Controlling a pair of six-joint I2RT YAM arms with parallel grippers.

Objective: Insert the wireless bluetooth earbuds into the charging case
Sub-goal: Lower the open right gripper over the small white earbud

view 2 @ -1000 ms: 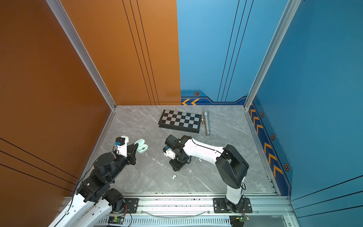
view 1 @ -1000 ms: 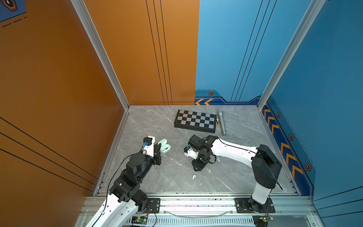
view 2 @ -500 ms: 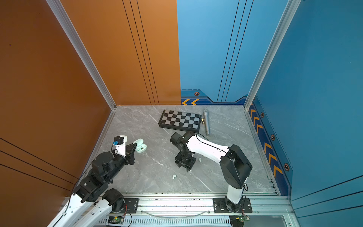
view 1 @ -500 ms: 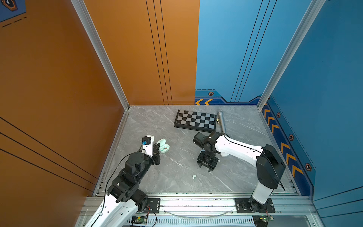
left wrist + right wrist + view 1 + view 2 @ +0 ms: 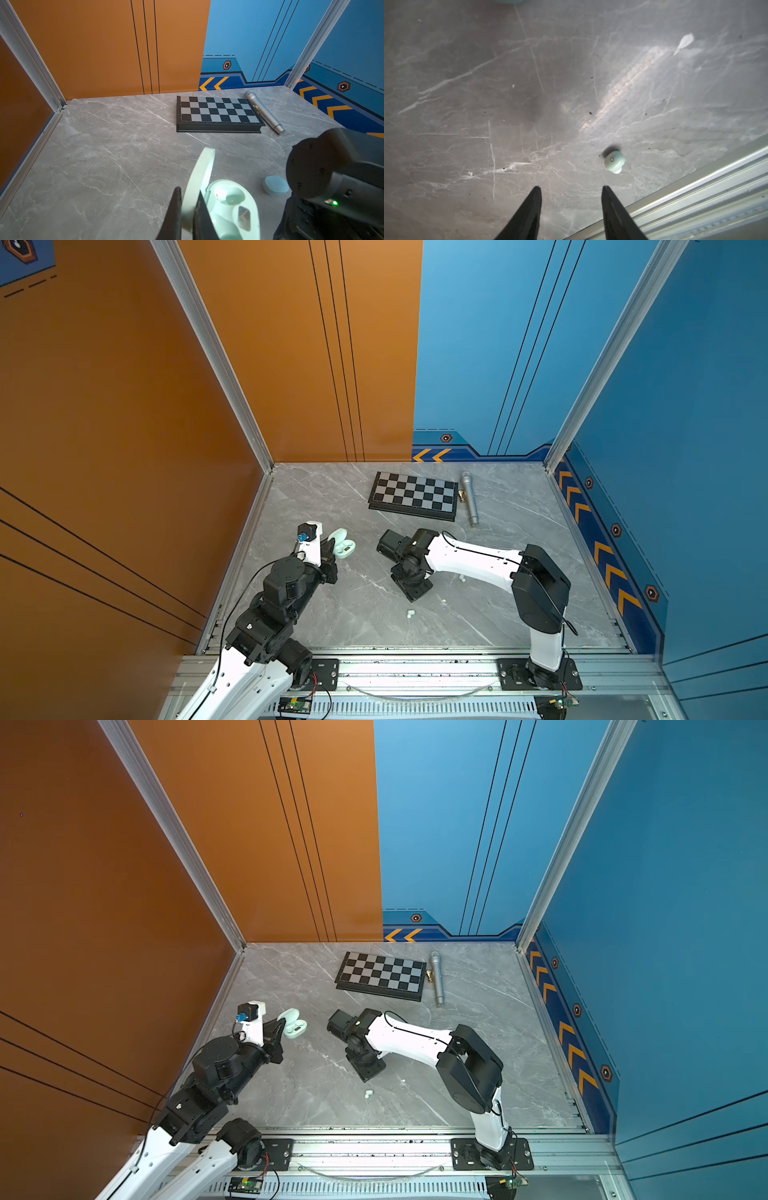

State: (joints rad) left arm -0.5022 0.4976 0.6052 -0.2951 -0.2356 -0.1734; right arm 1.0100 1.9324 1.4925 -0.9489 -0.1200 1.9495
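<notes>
Mint charging case (image 5: 343,546) was held open above the slab by my left gripper, left of centre, with its lid (image 5: 201,176) raised near upright off the base. Couldn't tell whether the wells held anything. 1 pale mint earbud (image 5: 614,161) lay loose near the front rail, ring mark and red dot facing up, well apart from the case. 1 white earbud (image 5: 462,578) lay farther back and right of it.

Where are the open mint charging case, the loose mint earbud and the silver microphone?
open mint charging case (image 5: 228,207), left wrist view, held up by its lid.
loose mint earbud (image 5: 614,161), right wrist view, on its rounded shell.
silver microphone (image 5: 469,500), a top view, on its barrel.
</notes>
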